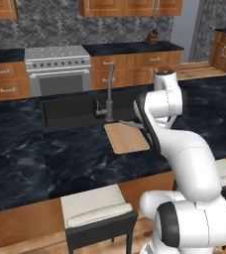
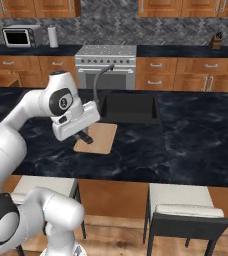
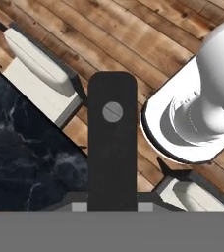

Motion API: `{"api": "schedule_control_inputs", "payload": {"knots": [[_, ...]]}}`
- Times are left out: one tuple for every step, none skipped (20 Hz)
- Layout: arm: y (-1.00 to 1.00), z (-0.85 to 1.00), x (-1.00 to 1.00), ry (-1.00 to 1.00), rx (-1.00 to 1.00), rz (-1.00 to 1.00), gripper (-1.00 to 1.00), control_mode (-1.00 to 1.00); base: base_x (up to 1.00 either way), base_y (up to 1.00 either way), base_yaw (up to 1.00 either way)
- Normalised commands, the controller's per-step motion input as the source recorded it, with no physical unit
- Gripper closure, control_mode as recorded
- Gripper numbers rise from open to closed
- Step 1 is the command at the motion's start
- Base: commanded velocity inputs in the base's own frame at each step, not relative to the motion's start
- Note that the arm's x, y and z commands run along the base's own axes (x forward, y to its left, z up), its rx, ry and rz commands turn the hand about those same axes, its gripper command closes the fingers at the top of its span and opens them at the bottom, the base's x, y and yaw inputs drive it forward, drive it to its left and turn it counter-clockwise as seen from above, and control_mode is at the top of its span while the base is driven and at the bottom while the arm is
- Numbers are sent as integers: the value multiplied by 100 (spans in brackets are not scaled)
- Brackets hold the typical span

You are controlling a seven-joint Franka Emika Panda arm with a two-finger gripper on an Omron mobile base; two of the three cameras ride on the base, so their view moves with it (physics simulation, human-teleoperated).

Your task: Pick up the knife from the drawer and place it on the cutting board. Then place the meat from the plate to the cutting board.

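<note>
Gripping a slim knife with a dark handle (image 3: 112, 147) between nearly closed jaws, the white arm's two-finger gripper (image 2: 82, 136) hangs over the near left edge of the thin, light tan wooden cutting board (image 1: 127, 139), which lies on the black marbled counter (image 2: 186, 140) just this side of the dark sink (image 2: 128, 107). In the hand view the riveted handle runs straight up from between the finger tips, above plank flooring and a cushioned stool. In the left base view a grey sliver at the board's far right corner, beside the arm, looks like the blade, though it is too small to be sure. By these pictures the knife is out of the drawer but not yet set down, so the first half of the task seems close to done: what remains is to lower it, let it go on the board, then fetch the meat from its plate. A curved grey faucet (image 1: 109, 94) rises behind the board, and a steel oven (image 2: 105, 65) stands at the far wall.
</note>
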Motion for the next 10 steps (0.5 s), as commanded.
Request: {"api": "schedule_control_inputs", "payload": {"knots": [[0,-14,32,2,0,-37,100,-100,0,0,0],[0,-19,34,3,0,-38,100,-100,0,0,0],[0,-17,31,1,1,-38,100,-100,0,0,0],[0,-24,31,1,2,-38,100,-100,0,0,0],[0,-21,29,0,3,-37,100,-100,0,0,0],[0,-25,25,0,4,-35,100,-100,0,0,0],[0,-26,15,0,2,-35,100,-100,0,0,0],[0,-27,21,0,2,-36,100,-100,0,0,0],[0,-26,21,0,2,-35,100,-100,0,0,0],[0,-26,26,0,3,-32,100,-100,0,0,0]]}}
